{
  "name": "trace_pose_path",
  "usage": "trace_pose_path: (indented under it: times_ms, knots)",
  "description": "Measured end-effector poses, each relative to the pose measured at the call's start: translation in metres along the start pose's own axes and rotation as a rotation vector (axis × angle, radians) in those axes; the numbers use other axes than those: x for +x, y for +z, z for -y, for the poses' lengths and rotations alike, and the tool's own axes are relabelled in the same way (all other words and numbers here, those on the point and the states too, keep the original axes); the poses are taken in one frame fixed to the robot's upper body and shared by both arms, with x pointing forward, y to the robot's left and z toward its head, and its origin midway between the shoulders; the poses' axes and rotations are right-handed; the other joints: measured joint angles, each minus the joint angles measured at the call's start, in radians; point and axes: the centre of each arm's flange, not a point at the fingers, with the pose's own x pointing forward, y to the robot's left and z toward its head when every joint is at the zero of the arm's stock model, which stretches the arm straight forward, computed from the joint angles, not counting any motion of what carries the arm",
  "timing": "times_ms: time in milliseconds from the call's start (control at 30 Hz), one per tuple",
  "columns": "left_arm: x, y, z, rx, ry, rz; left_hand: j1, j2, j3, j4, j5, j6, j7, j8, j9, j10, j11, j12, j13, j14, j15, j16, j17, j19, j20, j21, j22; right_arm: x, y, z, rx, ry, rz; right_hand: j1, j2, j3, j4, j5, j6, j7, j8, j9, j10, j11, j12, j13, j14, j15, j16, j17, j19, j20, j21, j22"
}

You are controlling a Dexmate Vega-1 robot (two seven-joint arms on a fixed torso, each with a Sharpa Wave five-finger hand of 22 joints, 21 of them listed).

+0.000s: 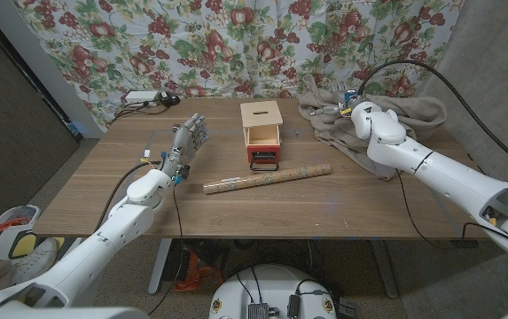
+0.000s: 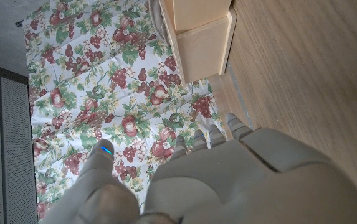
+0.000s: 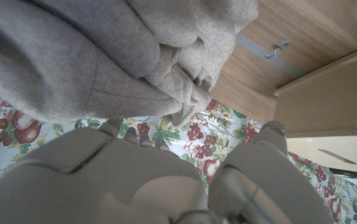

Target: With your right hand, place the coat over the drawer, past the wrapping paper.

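Note:
A grey-beige coat (image 1: 395,111) lies crumpled at the table's back right corner. The small wooden drawer box (image 1: 262,133), with a red front and a black handle, stands at mid-table. In front of it lies the brown wrapping paper roll (image 1: 267,179). My right hand (image 1: 351,103) hovers at the coat's left part. In the right wrist view its fingers (image 3: 128,134) are spread just short of the coat folds (image 3: 103,56), holding nothing, with the box (image 3: 328,99) off to one side. My left hand (image 1: 187,140) is raised left of the box, fingers apart and empty.
A floral curtain (image 1: 236,44) hangs behind the table. A white power strip (image 1: 143,97) with cables sits at the back left corner. A thick black cable (image 1: 466,89) arcs over the right arm. The left wrist view shows my left hand (image 2: 228,180) and the box (image 2: 200,31).

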Motion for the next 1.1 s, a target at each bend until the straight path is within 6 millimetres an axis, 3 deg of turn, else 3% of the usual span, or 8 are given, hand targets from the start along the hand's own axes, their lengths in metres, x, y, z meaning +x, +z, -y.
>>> trace_pose_path:
  times_ms: [1100]
  knots:
    - [-0.003, 0.002, 0.0, -0.001, -0.016, 0.006, -0.033, -0.001, -0.012, 0.013, 0.0, 0.013, 0.005, 0.01, 0.0, 0.008, 0.004, 0.0, 0.0, 0.005, -0.005, 0.0, 0.005, 0.0, 0.0, -0.007, 0.0, 0.007, -0.007, -0.024, -0.009, 0.078, -0.009, -0.03, -0.014, -0.022, 0.014, 0.0, 0.0, 0.0, 0.0, 0.0, 0.0, 0.0, 0.008, 0.0, 0.0, 0.0, 0.009, 0.0, -0.005, 0.005, 0.004, 0.0]
